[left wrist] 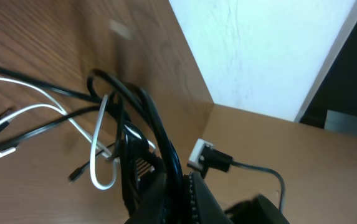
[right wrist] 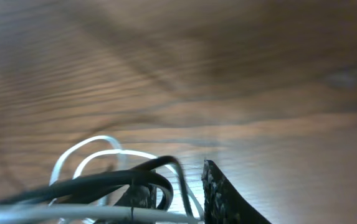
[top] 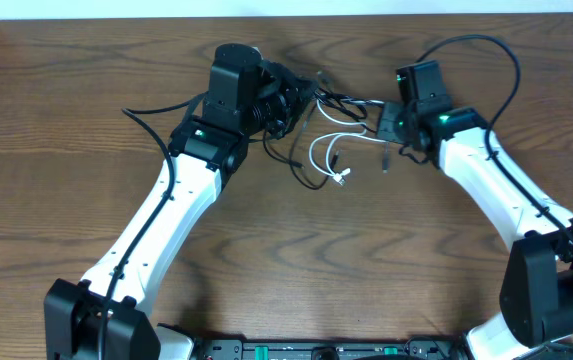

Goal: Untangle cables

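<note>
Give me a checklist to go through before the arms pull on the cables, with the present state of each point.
1. Left gripper holds a cable: ok; the black cable runs into its shut jaws.
2. Right gripper holds a cable: cannot tell; its jaws are part open, but whether they grip anything is hidden.
3. Cables separated: not ok; the white cable crosses the black cable between the two grippers.
4. White plug end free: ok; it lies loose on the table.
</note>
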Controlling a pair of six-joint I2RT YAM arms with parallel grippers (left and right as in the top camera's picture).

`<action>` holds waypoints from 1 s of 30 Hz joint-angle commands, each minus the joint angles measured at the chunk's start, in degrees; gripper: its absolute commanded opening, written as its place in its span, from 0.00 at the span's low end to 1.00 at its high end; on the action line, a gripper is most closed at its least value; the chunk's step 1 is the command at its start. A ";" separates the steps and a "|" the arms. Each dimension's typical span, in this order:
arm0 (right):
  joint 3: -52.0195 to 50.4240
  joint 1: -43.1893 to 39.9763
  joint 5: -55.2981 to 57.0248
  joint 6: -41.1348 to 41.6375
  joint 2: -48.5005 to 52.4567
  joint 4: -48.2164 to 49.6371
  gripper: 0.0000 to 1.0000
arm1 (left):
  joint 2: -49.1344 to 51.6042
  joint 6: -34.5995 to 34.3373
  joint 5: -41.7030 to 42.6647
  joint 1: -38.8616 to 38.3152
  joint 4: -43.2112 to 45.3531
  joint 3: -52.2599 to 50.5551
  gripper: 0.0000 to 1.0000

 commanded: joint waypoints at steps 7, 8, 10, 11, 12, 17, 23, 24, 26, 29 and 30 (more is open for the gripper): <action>-0.02 -10.80 5.44 -4.68 0.83 -7.56 0.17 | -6.05 6.47 0.33 5.16 0.11 1.31 0.08; -0.02 -11.45 5.27 -5.18 0.83 -8.00 0.15 | -6.12 6.91 0.35 5.44 0.09 1.31 0.07; -0.02 -13.14 4.87 -5.75 0.83 -9.01 0.09 | -6.21 9.49 0.76 6.16 -0.11 1.31 0.07; -0.02 -13.66 4.63 -6.49 0.83 -9.22 0.08 | -6.21 10.69 1.18 6.21 -0.09 1.31 0.07; -0.02 -14.08 4.39 -6.67 0.83 -9.40 0.08 | -6.21 12.85 1.70 6.19 -0.09 1.31 0.07; 0.02 -16.20 -13.94 -17.99 0.46 -7.48 0.18 | -6.19 31.21 9.84 6.19 -0.04 1.31 0.07; 0.70 -15.89 -38.32 -30.23 -6.10 -6.62 0.49 | -6.19 50.93 25.99 6.12 -0.07 1.18 0.07; 0.70 -15.43 -40.65 -30.21 -8.52 -5.88 0.57 | -6.14 53.33 29.09 6.12 -0.07 1.16 0.07; 0.70 -14.73 -42.56 -30.18 -10.73 -4.98 0.60 | -6.05 54.95 32.00 6.12 -0.07 1.16 0.07; 0.70 -13.84 -44.48 -30.16 -12.87 -4.07 0.63 | -5.46 56.30 36.44 6.12 -0.07 1.09 0.07; 0.70 -13.35 -44.98 -29.99 -13.18 -3.93 0.63 | -5.07 56.39 38.21 6.12 -0.07 0.98 0.07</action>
